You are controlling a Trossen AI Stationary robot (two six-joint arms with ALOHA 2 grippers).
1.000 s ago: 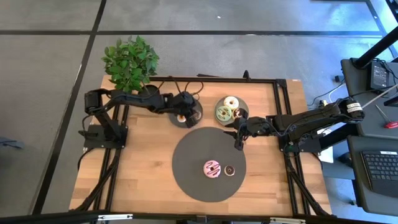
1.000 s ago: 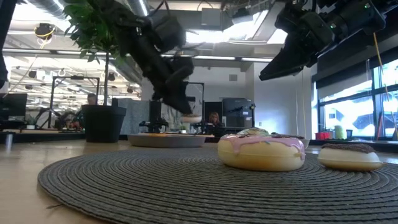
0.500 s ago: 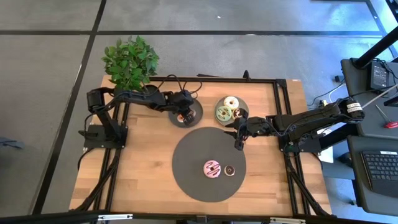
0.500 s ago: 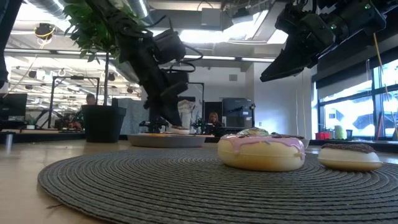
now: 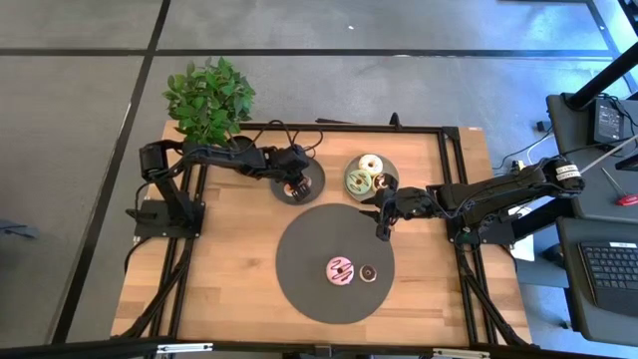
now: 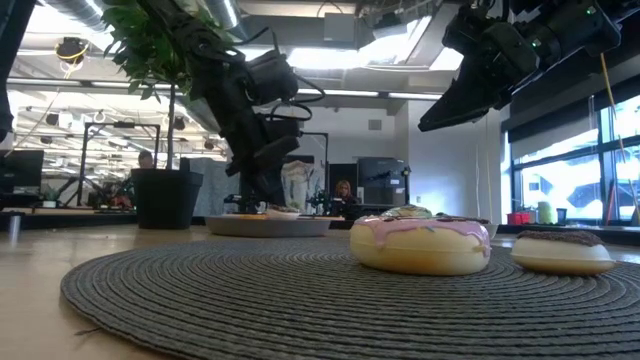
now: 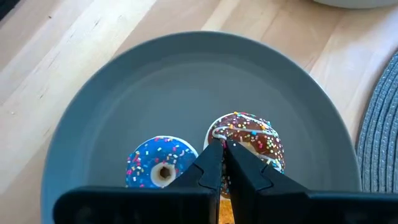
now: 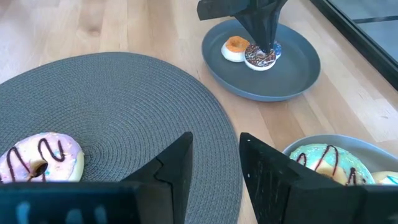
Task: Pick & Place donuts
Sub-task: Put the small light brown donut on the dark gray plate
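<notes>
Here the left gripper (image 7: 222, 146) is sitting low over a grey plate (image 7: 124, 99), its fingers pressed nearly together on the rim of a brown donut (image 7: 252, 138) with white drizzle and coloured sprinkles. That donut is lying flat, hole up, touching a blue sprinkled donut (image 7: 160, 163). An orange donut (image 8: 236, 48) is lying beside them. The right gripper (image 8: 214, 163) is hovering spread at the mat's (image 5: 304, 261) edge, and a pink donut (image 5: 341, 269) is lying near the mat's middle.
</notes>
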